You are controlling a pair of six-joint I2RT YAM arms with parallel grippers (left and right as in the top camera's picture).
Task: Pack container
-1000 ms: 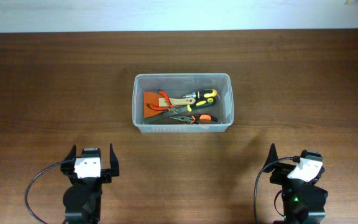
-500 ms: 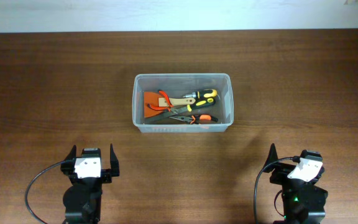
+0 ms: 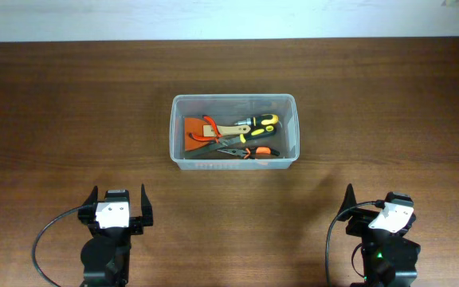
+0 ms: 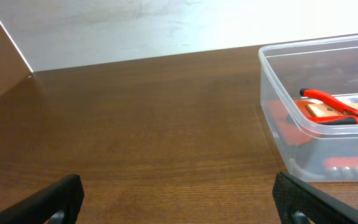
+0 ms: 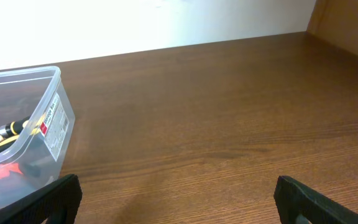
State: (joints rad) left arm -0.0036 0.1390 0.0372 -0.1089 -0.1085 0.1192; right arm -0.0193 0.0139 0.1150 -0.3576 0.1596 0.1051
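at the middle of the table sits the container, its long axis parallel to the far edge, with orange-handled pliers and a yellow-black screwdriver inside. near the front edge, the left tool and right tool gape wide, empty.

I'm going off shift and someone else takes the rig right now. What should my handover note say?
Left gripper: open, empty, on the near side, left of the container.
Right gripper: open, empty, on the near side, right of it.
Container: mid-table, upright, no lid in view.
Done: scraper, pliers and screwdriver lie inside, with another small orange item I cannot identify.
Left: nothing else to pack is in view, so packing looks finished. Check for a lid or further items out of the cameras' sight.
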